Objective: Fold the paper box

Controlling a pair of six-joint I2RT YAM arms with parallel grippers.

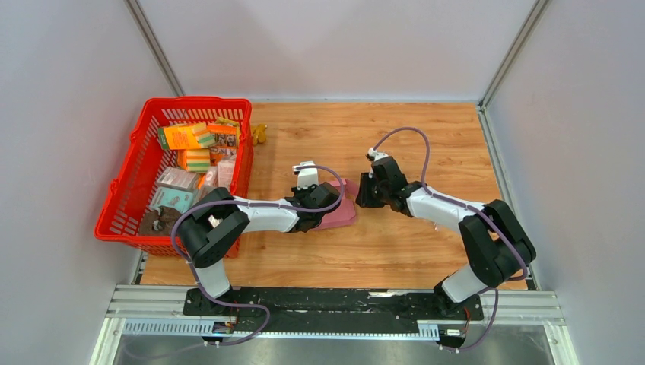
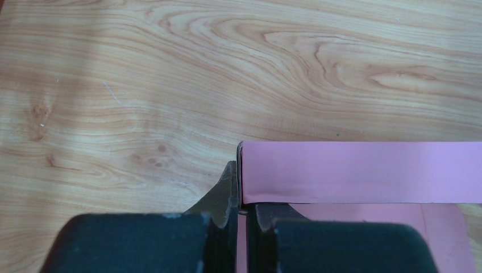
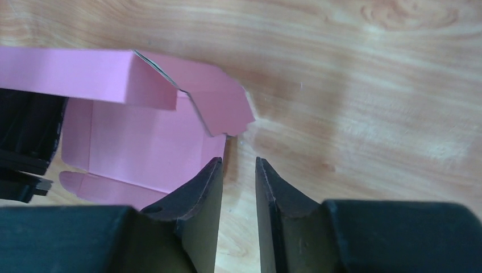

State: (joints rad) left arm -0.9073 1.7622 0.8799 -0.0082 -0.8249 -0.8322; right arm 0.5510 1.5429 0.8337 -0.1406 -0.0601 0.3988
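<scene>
The paper box (image 1: 346, 211) lies half-formed near the middle of the worktop (image 1: 426, 137), with one long wall raised. The left fingers (image 2: 228, 190) are clenched on the end of that wall, on the box's 9 o'clock side. The right fingers (image 3: 207, 187) stand parted and empty just beside its 3 o'clock edge. A red basket (image 1: 125, 194) sits well apart at 9 o'clock.

Paper box (image 3: 142, 142) of thin matt pink card, smooth, sharply creased, table (image 1: 426, 243) of wood-grain laminate, smooth with soft sheen, fingers of my right gripper (image 3: 239, 164) matt black plastic, faintly grainy, basket (image 1: 122, 190) at ten o'clock, glossy red plastic mesh
</scene>
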